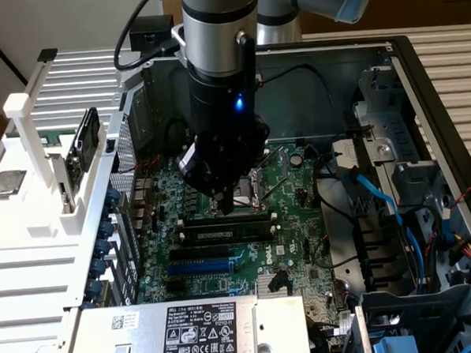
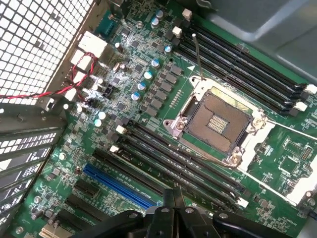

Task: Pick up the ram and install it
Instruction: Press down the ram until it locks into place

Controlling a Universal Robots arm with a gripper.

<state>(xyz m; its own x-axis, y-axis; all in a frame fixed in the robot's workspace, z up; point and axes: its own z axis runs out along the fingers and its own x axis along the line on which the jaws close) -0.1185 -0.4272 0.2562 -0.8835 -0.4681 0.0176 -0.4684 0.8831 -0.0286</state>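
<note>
Nearest the exterior camera: grey sheet-metal power supply box (image 1: 133,329) with a black-and-white label, matte, flat-topped. Landmark: square silver-framed CPU socket (image 2: 218,121), open, with gold contacts in a black bed.

Green glossy motherboard (image 2: 148,64) lies flat in an open grey steel computer case (image 1: 429,92), studded with small silver capacitors. The bright blue plastic expansion slot (image 2: 116,186) sits on the power-supply side of the socket. Long black memory slots with white end clips (image 2: 163,153) lie between it and the socket, with another bank (image 2: 237,69) on the socket's far side.

The black gripper (image 1: 222,203) (image 2: 173,198) hangs from a silver-and-black arm just beside the socket, over the near slot bank. Its fingers are clenched together with nothing seen between them.

The ram (image 1: 221,233), a thin dark stick with a pale label strip, looks seated in a near-bank slot just beside the fingertips, on the blue-slot side. Whether it is fully seated, cannot tell.

Red and black wires (image 2: 44,91) run by the perforated steel grille (image 2: 34,34). A white plastic slatted rack (image 1: 30,174) stands outside the case, at the exterior view's left. Blue cables (image 1: 384,200) run past the drive bays, right of the socket. Farthest: brown cardboard (image 1: 434,13) and a pale wall.
</note>
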